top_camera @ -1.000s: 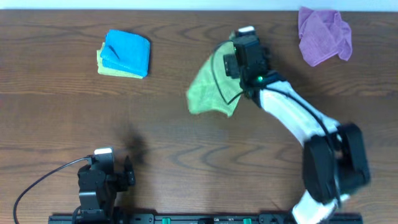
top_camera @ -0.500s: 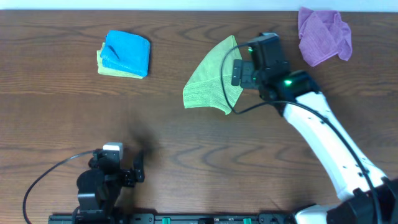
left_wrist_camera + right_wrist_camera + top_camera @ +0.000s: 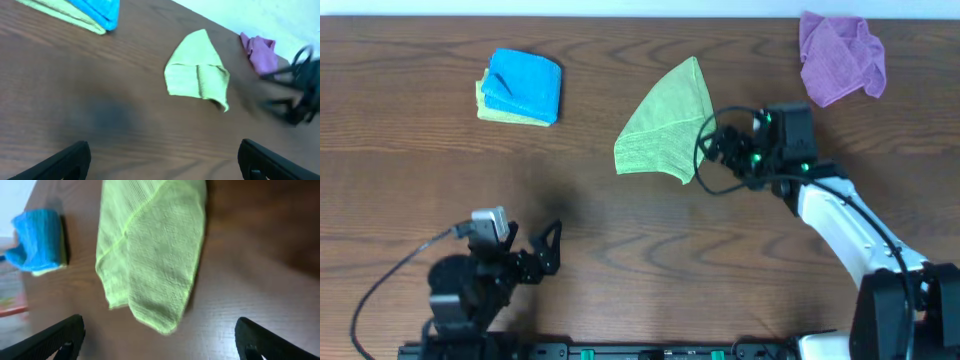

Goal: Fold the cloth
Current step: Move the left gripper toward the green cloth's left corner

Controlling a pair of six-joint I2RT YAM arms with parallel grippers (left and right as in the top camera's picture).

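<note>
Overhead, the right pincer [image 3: 718, 152] stands wide and empty just beside the right edge of the lime-green cloth [image 3: 665, 125], touching nothing, which suggests it is between grasps. The left pincer [image 3: 542, 255], equally wide and empty, sits well apart near the front of the table [image 3: 620, 230]. The cloth lies mid-table, one layer lapped over the other in a rough triangle. Its uneven lower corner suggests another fold remains. A blue cloth [image 3: 525, 85] and purple cloth [image 3: 840, 55] lie clear at the far corners.

Dark wood-grain table [image 3: 620, 230], white strip [image 3: 570, 6] beyond its far edge, soft even light
</note>
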